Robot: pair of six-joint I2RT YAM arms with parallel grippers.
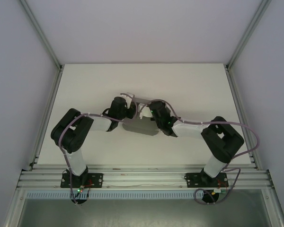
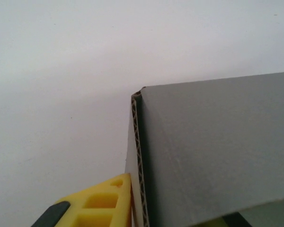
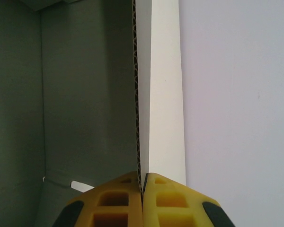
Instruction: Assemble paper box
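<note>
The right gripper has its two yellow fingers pressed together on an upright wall of the paper box. The wall's corrugated edge runs straight up from between the fingertips. Left of that wall is the box's shadowed grey inside. Right of it is a pale strip of card, then the bare white table.

The left gripper is at the box's left end. In its wrist view, one yellow finger lies against the outer side of another corrugated card edge. A broad grey panel of the box covers the other finger, so it cannot be told whether these jaws are clamped.

From above, the box rests on the middle of the table between the two grippers, which crowd over its far side and hide much of it. A thin grey flap stands up at the box's far edge, just behind the grippers. Both arms reach in from the near side of the box, elbows bent outward to its left and right, with mauve cables looping along them. White enclosure walls and aluminium rails stand well apart from the box.
</note>
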